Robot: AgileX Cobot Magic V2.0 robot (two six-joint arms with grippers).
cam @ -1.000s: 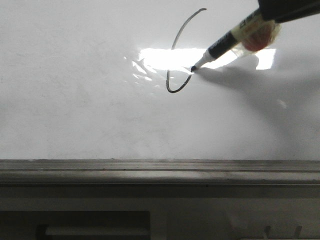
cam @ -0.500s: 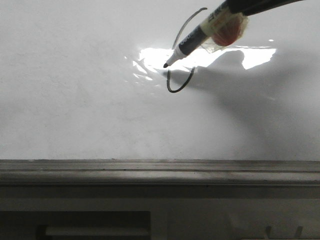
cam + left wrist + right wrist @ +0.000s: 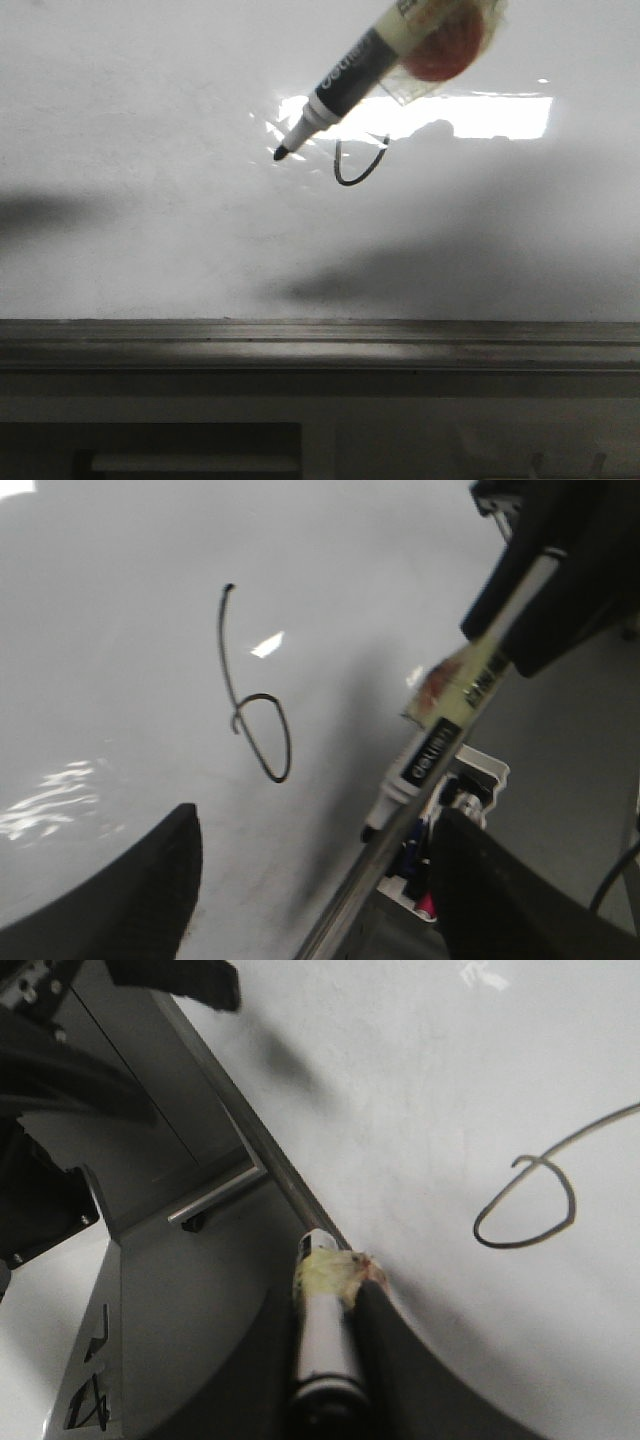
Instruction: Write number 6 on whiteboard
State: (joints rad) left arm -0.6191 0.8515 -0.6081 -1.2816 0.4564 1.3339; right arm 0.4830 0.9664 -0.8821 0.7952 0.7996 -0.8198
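The number 6 (image 3: 262, 735) is a thin black line on the whiteboard (image 3: 150, 230), a tall stroke ending in a small bottom loop. In the front view only its loop (image 3: 358, 176) shows; the pen covers the upper stroke. My right gripper (image 3: 330, 1282) is shut on a black-tipped white marker pen (image 3: 345, 82) with tape round its barrel. The pen's tip (image 3: 280, 153) hangs left of the loop, off the line. My left gripper (image 3: 315, 900) is open and empty, apart from the 6. The right gripper (image 3: 530, 590) and pen also show in the left wrist view.
A grey metal ledge (image 3: 300, 345) runs along the board's lower edge. A white holder with several pens (image 3: 470, 780) sits below the ledge. A grey frame with a bar handle (image 3: 215, 1195) lies beside the board. Arm shadows fall on the board.
The pen tip closed the loop's top, then moved left off the line and away from the board. The pen now looks larger. A new shadow shows at the board's left.
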